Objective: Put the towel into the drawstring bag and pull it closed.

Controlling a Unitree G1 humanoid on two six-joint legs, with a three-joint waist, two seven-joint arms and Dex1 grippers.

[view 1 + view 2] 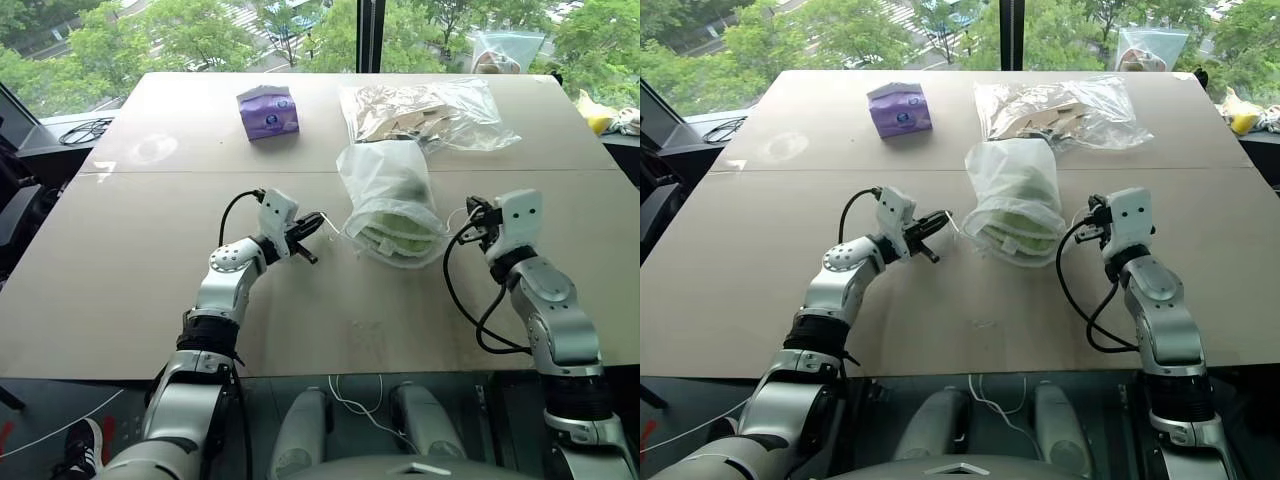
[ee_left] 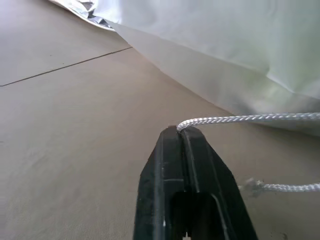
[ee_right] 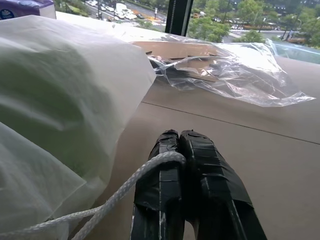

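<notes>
Both claws pinch the cord: left gripper (image 2: 179,131) and right gripper (image 3: 178,136) flank the drawstring bag (image 1: 385,180) on the table (image 1: 120,280), with the towel (image 1: 400,235) inside

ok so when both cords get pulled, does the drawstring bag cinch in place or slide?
Probably slides a bit: the drawstring bag is thin, floppy fabric lying loose on the smooth table. The towel inside looks soft and light, so little anchoring. With the left gripper and right gripper pulling opposite ways, it should stay roughly centred.
</notes>
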